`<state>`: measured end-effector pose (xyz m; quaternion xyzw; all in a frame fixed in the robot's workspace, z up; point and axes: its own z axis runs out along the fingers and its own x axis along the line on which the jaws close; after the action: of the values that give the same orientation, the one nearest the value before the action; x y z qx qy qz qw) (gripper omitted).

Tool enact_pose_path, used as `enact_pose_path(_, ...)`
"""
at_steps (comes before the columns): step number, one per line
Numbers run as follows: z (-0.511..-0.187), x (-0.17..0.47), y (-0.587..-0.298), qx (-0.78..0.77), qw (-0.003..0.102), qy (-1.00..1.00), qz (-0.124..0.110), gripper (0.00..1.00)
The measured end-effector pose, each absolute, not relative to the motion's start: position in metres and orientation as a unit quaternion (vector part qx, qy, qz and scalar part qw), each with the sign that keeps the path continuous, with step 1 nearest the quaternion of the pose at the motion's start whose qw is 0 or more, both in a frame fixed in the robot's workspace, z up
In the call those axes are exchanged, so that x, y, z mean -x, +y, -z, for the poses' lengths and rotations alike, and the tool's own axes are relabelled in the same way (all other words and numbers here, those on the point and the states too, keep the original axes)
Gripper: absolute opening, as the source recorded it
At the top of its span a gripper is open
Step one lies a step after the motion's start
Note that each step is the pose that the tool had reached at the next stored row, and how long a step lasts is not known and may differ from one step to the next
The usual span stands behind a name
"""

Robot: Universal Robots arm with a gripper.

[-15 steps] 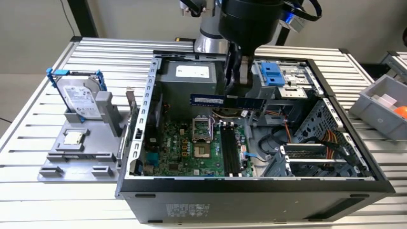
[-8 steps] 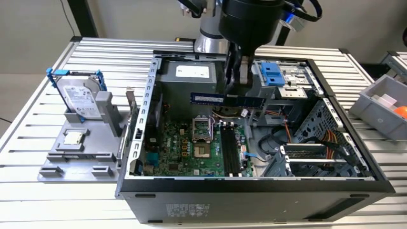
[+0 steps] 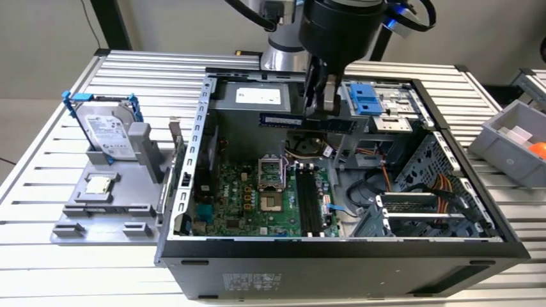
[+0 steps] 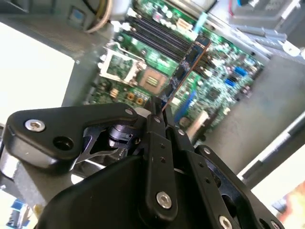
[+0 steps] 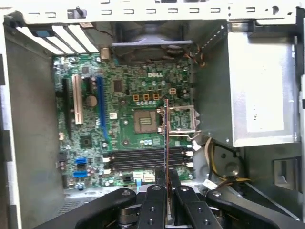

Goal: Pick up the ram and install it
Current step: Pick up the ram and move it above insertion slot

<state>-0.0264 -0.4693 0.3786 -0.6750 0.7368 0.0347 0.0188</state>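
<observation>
Slatted aluminium table bears an open black computer case; over its green motherboard the end effector clamps the thin blue-green ram stick, lifted but not yet in the long black slots.

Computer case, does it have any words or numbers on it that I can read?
Hard drive label: too small to read.
Power supply sticker: too small to read.
Case wall label: blurred.
Motherboard: a short white maker's mark, left unquoted; the other print is too small.
Ram, clamped in the fingers: no print that can be read.
</observation>
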Motion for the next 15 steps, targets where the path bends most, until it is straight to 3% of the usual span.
enact_pose_path(7,-0.3773,0.0261,-0.4694,0.679,0.036,0.733,-0.019,0.0)
enact_pose_path(15,-0.3769,0.0211,-0.4692,0.678,0.036,0.734,-0.019,0.0)
